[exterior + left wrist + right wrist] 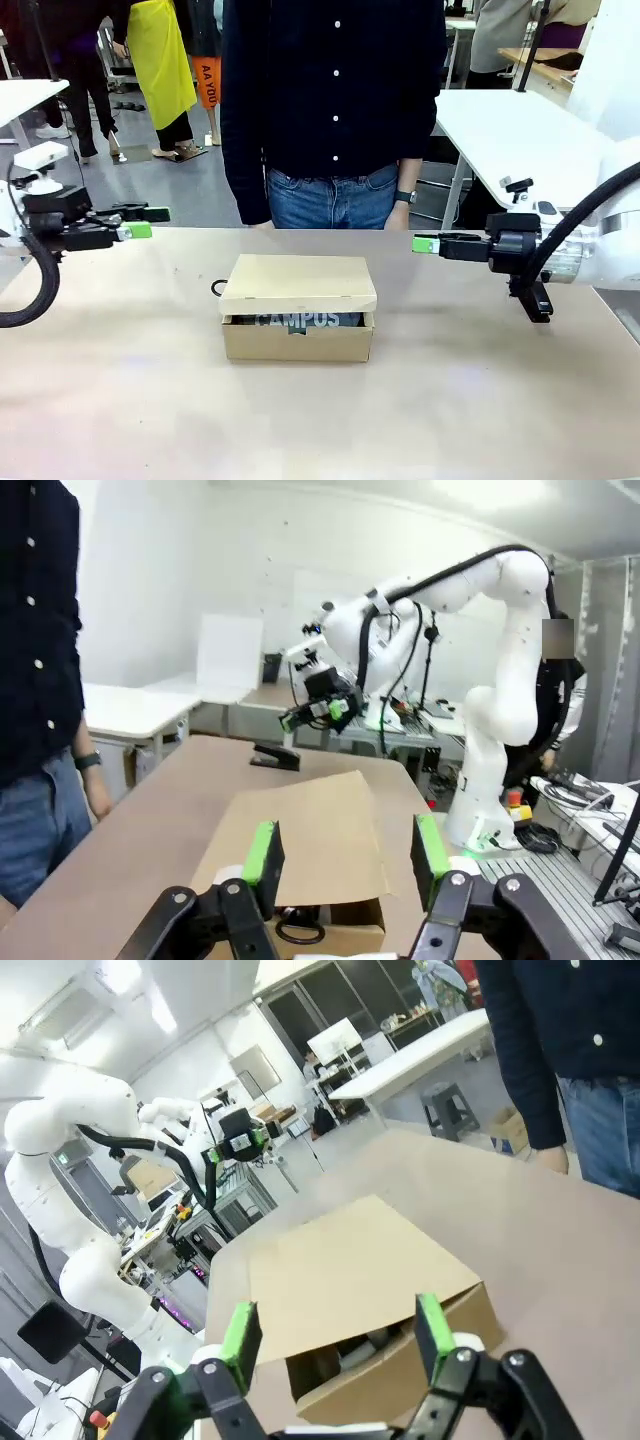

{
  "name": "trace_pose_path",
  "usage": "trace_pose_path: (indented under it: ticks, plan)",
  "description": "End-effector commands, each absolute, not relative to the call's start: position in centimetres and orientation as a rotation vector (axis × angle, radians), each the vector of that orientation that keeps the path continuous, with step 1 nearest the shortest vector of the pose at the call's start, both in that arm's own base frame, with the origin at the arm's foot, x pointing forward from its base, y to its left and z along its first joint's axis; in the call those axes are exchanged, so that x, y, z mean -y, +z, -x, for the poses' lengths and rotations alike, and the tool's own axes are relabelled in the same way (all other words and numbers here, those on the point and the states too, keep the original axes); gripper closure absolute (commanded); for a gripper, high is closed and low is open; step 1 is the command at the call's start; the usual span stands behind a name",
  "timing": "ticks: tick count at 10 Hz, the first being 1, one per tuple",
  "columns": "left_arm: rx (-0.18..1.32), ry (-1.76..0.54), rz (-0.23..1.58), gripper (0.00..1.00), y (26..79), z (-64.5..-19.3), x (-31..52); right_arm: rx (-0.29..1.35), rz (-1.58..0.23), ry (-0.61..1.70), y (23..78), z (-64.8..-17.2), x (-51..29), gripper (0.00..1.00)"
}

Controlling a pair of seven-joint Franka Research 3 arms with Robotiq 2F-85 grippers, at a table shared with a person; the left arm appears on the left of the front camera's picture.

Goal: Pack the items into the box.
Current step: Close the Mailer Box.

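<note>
- My left gripper (140, 222) hangs above the table's left side with its green-padded fingers (264, 852) spread apart and nothing between them.
- My right gripper (425, 243) hangs above the right side, fingers likewise apart and empty, pointing inward toward the left one.
- Between the two tools, well apart from both, sits the box (298, 320): shallow, matte brown cardboard, rectangular, its long axis running from one gripper toward the other.
- Its hinged flap lid (299, 284) lies nearly shut, leaving a narrow slot along the near edge.
- Through that slot I read white "CAMPUS" lettering on the grey pouch (302, 321), lying lengthwise inside the box.
- A thin black ring pull (218, 289) pokes out at the box's far corner, on my left gripper's side.
- I cannot make out the utility knife.
- The table (130, 400) is smooth pale tan, with bare surface all around the box and open room under both tools.
- A person in a dark buttoned shirt (335, 85) and jeans stands at the far edge, directly beyond the box.
- In the left wrist view, a black stapler (275, 757) rests on the table well beyond the box, below my right gripper.
</note>
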State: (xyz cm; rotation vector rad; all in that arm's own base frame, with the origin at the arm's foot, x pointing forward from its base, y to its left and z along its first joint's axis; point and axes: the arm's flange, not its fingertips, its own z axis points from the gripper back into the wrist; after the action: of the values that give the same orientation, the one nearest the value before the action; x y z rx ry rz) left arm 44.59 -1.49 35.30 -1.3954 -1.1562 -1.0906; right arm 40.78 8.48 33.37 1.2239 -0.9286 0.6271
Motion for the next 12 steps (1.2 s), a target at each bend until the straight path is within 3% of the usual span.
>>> trace_pose_path:
  ticks: [1, 7, 9, 12]
  plan:
    - [1.251, -1.068, 1.382, 0.31, 34.6, -45.3, 4.7, 0.967, -1.179, 0.685, 33.7, -42.0, -10.5, 0.18]
    - [1.137, -1.328, 1.077, 0.31, 31.2, -48.1, 14.4, 0.824, -1.074, 0.959, 32.5, -48.0, -19.1, 0.18]
    - [1.074, -1.388, 1.025, 0.31, 30.3, -48.2, 15.8, 0.764, -0.975, 1.005, 31.1, -48.6, -20.5, 0.18]
    - [1.032, -1.430, 0.958, 0.31, 29.3, -47.8, 15.9, 0.648, -0.973, 1.093, 29.1, -47.7, -21.1, 0.18]
